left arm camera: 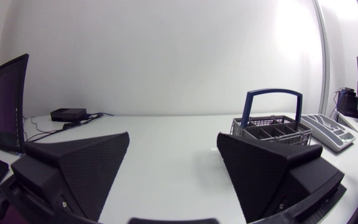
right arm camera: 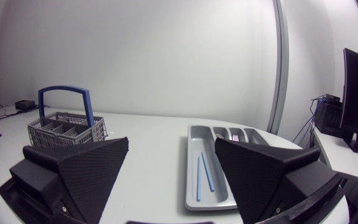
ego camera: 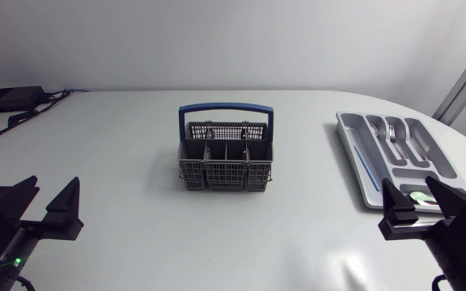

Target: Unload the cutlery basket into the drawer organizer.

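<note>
A grey cutlery basket (ego camera: 226, 162) with a blue handle stands in the middle of the table; its compartments look empty. The grey drawer organizer (ego camera: 359, 166) lies at the right, with a fork (ego camera: 392, 138) and other cutlery in its slots and a blue straw (ego camera: 363, 166) in its long left slot. My left gripper (ego camera: 45, 202) is open at the near left, well short of the basket (left arm camera: 269, 129). My right gripper (ego camera: 421, 203) is open at the near right, over the organizer's (right arm camera: 194, 177) near end. Neither holds anything.
A black box (ego camera: 8, 99) with cables sits at the table's far left corner. Bare white tabletop (ego camera: 136, 218) surrounds the basket on all sides.
</note>
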Action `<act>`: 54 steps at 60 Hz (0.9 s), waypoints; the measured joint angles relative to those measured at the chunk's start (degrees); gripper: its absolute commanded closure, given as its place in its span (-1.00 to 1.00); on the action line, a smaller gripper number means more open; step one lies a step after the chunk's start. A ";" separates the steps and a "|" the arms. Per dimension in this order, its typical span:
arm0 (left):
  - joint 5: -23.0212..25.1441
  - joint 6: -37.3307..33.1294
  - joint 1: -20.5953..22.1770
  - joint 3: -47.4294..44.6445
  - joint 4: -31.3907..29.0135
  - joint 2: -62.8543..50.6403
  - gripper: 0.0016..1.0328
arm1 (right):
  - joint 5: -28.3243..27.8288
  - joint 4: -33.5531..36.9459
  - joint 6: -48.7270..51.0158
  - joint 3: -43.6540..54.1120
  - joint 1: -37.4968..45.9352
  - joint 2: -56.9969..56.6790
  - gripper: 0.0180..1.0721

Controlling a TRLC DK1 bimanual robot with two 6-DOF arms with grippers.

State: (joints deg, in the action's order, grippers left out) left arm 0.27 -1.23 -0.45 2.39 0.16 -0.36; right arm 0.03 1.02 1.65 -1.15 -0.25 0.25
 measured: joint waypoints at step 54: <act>-0.20 0.02 0.00 -0.11 0.20 0.00 -0.92 | 0.00 0.02 -0.15 0.00 0.00 0.00 -0.91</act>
State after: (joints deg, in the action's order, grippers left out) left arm 0.08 -1.21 -0.45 2.28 0.36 -0.36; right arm 0.03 1.04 1.50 -1.15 -0.25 0.25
